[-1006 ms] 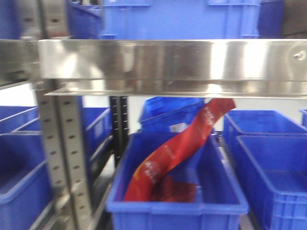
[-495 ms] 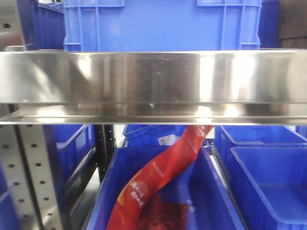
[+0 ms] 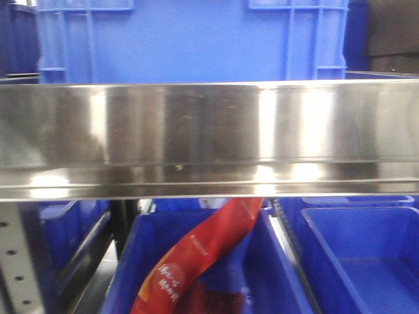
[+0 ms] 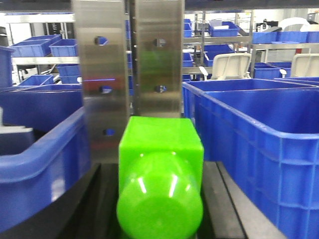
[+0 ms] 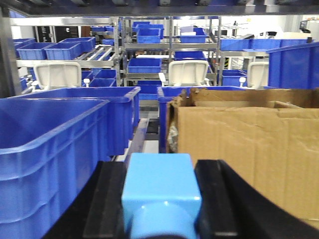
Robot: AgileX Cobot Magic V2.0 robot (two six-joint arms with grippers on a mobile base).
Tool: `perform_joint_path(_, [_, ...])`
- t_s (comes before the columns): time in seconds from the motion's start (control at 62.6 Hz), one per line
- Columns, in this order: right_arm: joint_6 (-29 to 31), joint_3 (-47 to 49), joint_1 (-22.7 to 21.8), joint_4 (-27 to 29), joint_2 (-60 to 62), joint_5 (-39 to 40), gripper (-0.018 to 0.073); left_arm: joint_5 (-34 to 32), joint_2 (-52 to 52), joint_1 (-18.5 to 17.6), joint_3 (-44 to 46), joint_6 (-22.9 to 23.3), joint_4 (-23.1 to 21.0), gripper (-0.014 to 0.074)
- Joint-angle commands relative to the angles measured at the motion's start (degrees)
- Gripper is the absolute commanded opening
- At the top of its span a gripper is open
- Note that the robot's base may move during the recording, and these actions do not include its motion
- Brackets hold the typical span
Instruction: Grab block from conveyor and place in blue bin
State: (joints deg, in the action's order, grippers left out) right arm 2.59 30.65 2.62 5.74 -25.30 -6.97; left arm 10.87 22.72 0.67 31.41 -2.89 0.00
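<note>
In the left wrist view my left gripper (image 4: 159,199) is shut on a bright green block (image 4: 160,164), square at the far end and rounded at the near end, between two black fingers (image 4: 99,199). In the right wrist view my right gripper (image 5: 160,199) is shut on a light blue block (image 5: 159,186) between black fingers (image 5: 215,199). A blue bin (image 4: 259,144) stands close on the green block's right, another (image 4: 40,164) on its left. A blue bin (image 5: 50,149) is left of the light blue block. The conveyor is out of view.
A steel shelf beam (image 3: 209,140) fills the middle of the front view, with a blue crate (image 3: 190,39) on it. Below are a blue bin (image 3: 275,268) holding a red packet (image 3: 196,261) and another bin (image 3: 360,261). A steel upright (image 4: 127,74) stands ahead. A cardboard box (image 5: 249,154) is on the right.
In the front view the shelf beam has dropped lower and grown larger. The perforated upright has slid out to the left, and less of the bin with the red packet shows.
</note>
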Motion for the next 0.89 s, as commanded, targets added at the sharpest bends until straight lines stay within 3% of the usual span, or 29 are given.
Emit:
perform_joint_path(0.0, [-0.03,-0.23,-0.2,-0.5,0.31,1.44,-0.0162,-1.14,-0.22,0.31,-0.03,0.14,0.0,-0.0111])
perform_joint_path(0.878, [-0.03,-0.23,-0.2,-0.5,0.31,1.44,-0.0162,-1.14,-0.22,0.31,-0.03,0.14,0.0,-0.0111])
